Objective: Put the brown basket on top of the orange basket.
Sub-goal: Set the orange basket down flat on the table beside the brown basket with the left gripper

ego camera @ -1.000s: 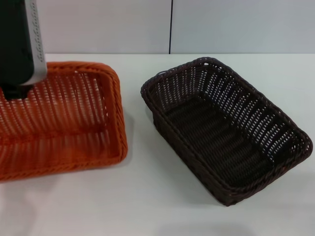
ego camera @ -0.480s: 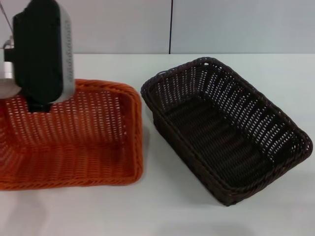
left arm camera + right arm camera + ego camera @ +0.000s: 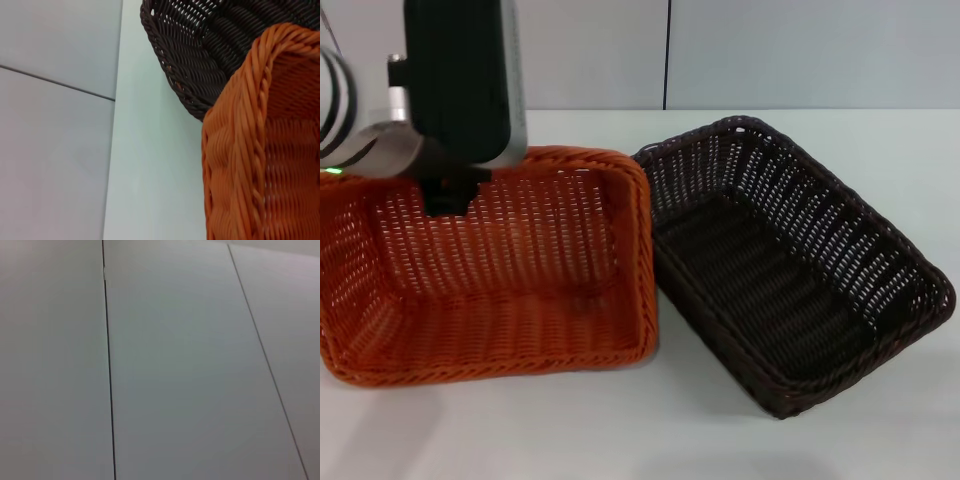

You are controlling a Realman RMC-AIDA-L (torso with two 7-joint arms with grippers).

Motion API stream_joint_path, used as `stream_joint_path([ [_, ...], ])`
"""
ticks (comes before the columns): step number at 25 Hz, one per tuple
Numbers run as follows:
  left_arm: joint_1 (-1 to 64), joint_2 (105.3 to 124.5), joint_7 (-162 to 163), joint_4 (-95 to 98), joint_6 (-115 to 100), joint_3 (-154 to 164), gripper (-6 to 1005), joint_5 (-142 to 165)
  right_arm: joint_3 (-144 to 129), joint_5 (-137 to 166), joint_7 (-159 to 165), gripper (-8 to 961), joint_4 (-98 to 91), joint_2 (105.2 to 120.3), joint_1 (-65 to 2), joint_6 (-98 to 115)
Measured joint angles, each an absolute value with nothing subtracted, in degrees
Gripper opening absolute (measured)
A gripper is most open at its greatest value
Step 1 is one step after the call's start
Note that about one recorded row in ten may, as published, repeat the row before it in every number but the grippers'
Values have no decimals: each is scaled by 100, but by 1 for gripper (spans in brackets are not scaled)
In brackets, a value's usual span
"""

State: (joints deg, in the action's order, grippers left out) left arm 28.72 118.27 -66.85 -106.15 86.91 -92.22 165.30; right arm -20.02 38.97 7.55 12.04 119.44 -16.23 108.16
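Now the left end effector [image 3: 445, 195] is hanging over the back rim of the orange basket [image 3: 490, 290], and the head view is showing that basket lying on the white worktop [image 3: 620, 430] with its right rim touching, or very nearly touching, the left corner of the brown basket [image 3: 790, 270]. The end effector's fingers are pinching the weave; the orange basket is looking tipped, its back edge riding higher than its front. The left wrist view is showing the orange braided rim [image 3: 260, 150] crowding right up against the brown basket's dark woven wall [image 3: 200, 55], with bare worktop beside both. The right end effector is not appearing in any view, and its wrist camera is showing only pale grey panels [image 3: 175, 365].

The brown basket is sitting flat to the right of the orange one, angled, open side up and untouched. Judging by its open weave, it is likely light and fairly stiff, springy rather than fragile, with little to slip on. The braided rim along a long side is looking like the firmest place to pinch, near the middle so that the tray is hanging level when lifted.
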Motion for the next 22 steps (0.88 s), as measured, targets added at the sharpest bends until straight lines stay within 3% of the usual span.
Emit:
stream_joint_path([
  [22,3348,11855,-6532,-9996,8606,-8825,146,16462,-2022,3920,725,759,1196,11944,-1596,10694],
])
